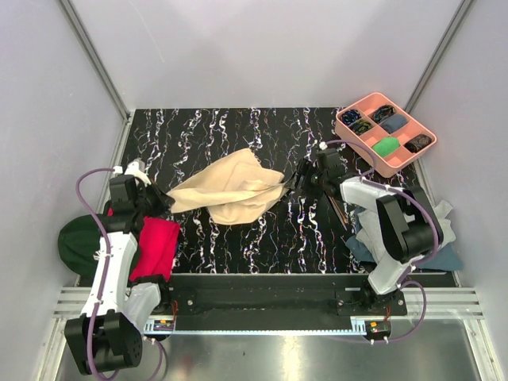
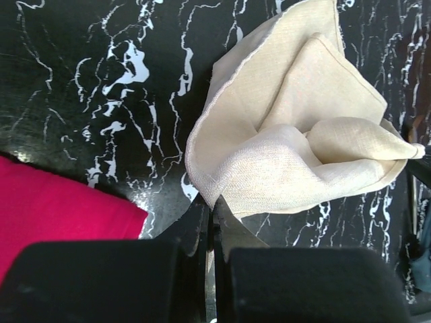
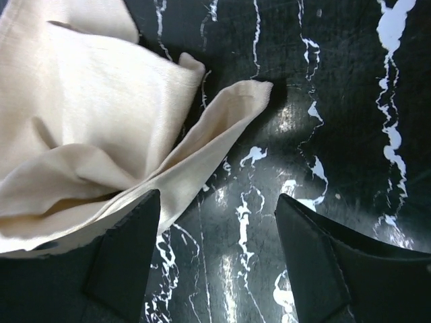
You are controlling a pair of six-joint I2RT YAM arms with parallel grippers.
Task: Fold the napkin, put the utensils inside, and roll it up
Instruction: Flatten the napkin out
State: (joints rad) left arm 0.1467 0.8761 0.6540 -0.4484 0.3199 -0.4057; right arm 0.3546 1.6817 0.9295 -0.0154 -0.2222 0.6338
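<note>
Tabletop (image 1: pixel 238 135) of black marble-patterned stone, seen from above, with two robot arms reaching in from the near edge. At the far left lies a dark green bundle (image 1: pixel 79 242), and just beside it a bright red cloth (image 1: pixel 156 246). The left gripper (image 1: pixel 164 203) sits above the red cloth with its jaws pressed together, pinching the left corner of the napkin (image 1: pixel 230 190). The beige napkin lies crumpled and loosely folded over itself at the middle of the table. At its right tip is the right gripper (image 1: pixel 295 179), jaws spread wide and holding nothing, with the cloth's edge touching one finger (image 3: pixel 128 256). Right of that, thin brownish utensils (image 1: pixel 340 214) lie partly hidden under the arm. A pink divided tray (image 1: pixel 355 105) sits at the far right corner, and grey and blue cloths (image 1: pixel 444 254) are heaped at the near right.
</note>
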